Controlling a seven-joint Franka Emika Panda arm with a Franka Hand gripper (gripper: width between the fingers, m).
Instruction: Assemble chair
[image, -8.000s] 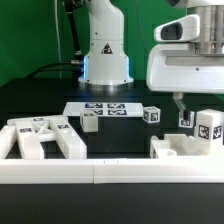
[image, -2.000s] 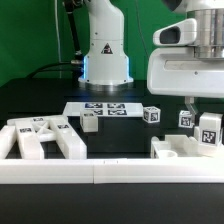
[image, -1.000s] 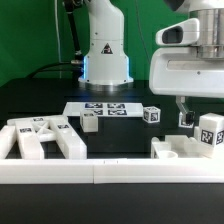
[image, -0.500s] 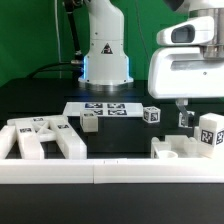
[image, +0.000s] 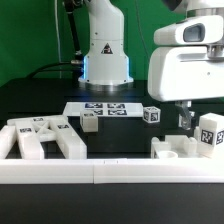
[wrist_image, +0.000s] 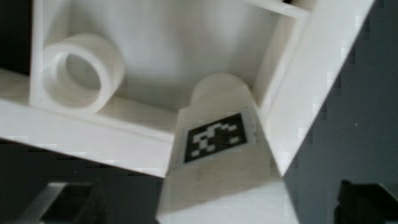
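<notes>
Gripper (wrist_image: 214, 198), jaws spread wide, released, tagged chair post (wrist_image: 217, 140) between them; white chair part (wrist_image: 125, 125) beside it

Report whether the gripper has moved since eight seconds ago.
Yes. The gripper has turned at the wrist but otherwise hardly shifted, judged against the marker board, which has stayed put.

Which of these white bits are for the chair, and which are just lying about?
For the chair:
- flat slabs
- short tagged block
- tagged cube
- tagged post
- piece with a round hole

Just lying there:
- marker board
- long front rail
</notes>
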